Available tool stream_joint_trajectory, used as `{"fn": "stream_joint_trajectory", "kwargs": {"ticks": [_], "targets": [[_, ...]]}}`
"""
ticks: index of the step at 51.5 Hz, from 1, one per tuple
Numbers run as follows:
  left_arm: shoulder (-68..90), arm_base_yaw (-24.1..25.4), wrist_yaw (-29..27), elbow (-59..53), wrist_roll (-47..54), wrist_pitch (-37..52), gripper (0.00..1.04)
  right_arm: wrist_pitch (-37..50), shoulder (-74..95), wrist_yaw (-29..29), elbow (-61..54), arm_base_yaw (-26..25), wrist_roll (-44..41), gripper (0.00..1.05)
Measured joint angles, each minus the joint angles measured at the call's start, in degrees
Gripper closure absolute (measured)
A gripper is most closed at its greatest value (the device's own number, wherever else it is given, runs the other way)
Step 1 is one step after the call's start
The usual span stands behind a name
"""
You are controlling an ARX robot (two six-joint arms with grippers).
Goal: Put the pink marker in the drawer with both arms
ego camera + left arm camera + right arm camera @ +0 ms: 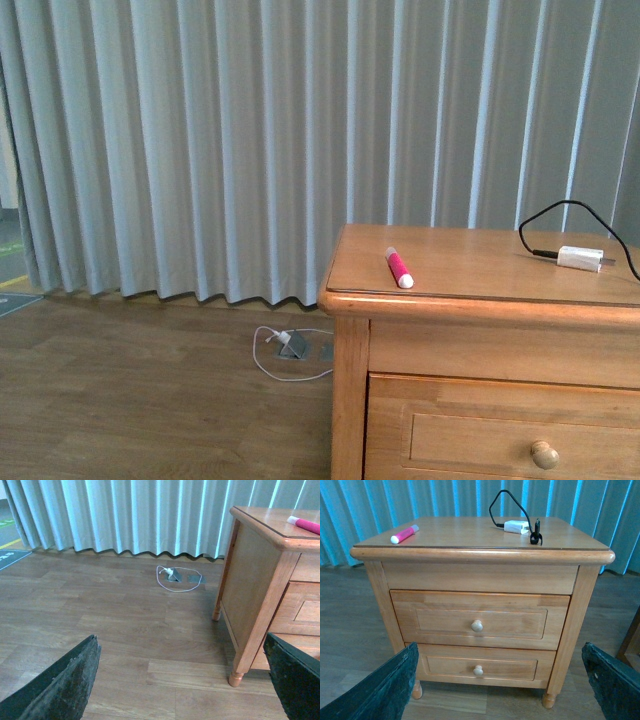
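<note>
The pink marker (pixel 399 268) lies on top of the wooden nightstand (pixel 480 300), near its left front edge; it also shows in the right wrist view (pixel 404 534) and the left wrist view (pixel 304 524). The upper drawer (pixel 479 618) is shut, with a round knob (pixel 477 625); its front shows in the front view (pixel 510 430). My left gripper (pixel 185 680) is open and empty, low over the floor left of the nightstand. My right gripper (pixel 502 680) is open and empty, facing the drawer fronts from a distance. Neither arm shows in the front view.
A white charger plug (pixel 580 258) with a black cable lies on the nightstand top at the right. A lower drawer (pixel 480 666) is shut. A white cable and floor socket (pixel 293 347) lie on the wood floor by the grey curtain (pixel 250 150).
</note>
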Motion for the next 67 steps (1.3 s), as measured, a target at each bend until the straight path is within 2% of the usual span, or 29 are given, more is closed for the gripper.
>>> {"fn": "stream_joint_trajectory", "kwargs": {"ticks": [49,52,56,62,67], "targets": [[0.0,0.0,0.0,0.0,0.0,0.0,0.06,-0.2,0.1,0.0,0.0,0.0,0.1,0.08],[0.0,0.0,0.0,0.0,0.0,0.0,0.06,-5.9,2.2,0.6,1.7,0.9,4.4,0.08],[0.0,0.0,0.0,0.0,0.0,0.0,0.06,-7.0,5.7,0.5,2.1,1.4,8.6,0.08],[0.0,0.0,0.0,0.0,0.0,0.0,0.06,-0.1,15.1,2.2,3.1,2.9,10.9,0.08],[0.0,0.0,0.0,0.0,0.0,0.0,0.06,14.3,32.2,3.0,5.0,3.7,10.6,0.08]]}}
